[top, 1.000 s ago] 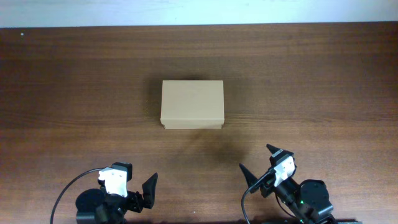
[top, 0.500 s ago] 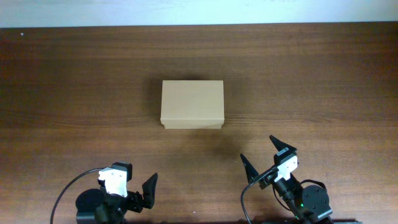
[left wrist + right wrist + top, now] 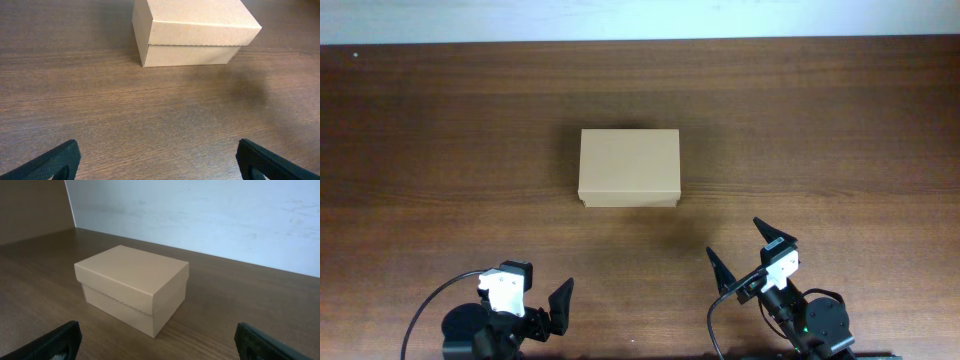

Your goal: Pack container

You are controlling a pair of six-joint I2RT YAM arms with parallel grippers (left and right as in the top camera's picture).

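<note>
the box (image 3: 629, 168) is seen shut, lid down, at the middle of the bench (image 3: 440, 130), with nothing touching it. the left pincer (image 3: 157, 152) and right pincer (image 3: 734, 240) are both held released, fingers spread wide, well apart from the box and pointed toward it.

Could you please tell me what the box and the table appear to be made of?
The box looks like plain cardboard: flat, matte tan faces, with a finely wavy cut edge along the rim of its lid. The table looks like dark brown wood with fine streaky grain and a soft sheen. It could also be a wood-look laminate; the pictures do not settle that.
</note>
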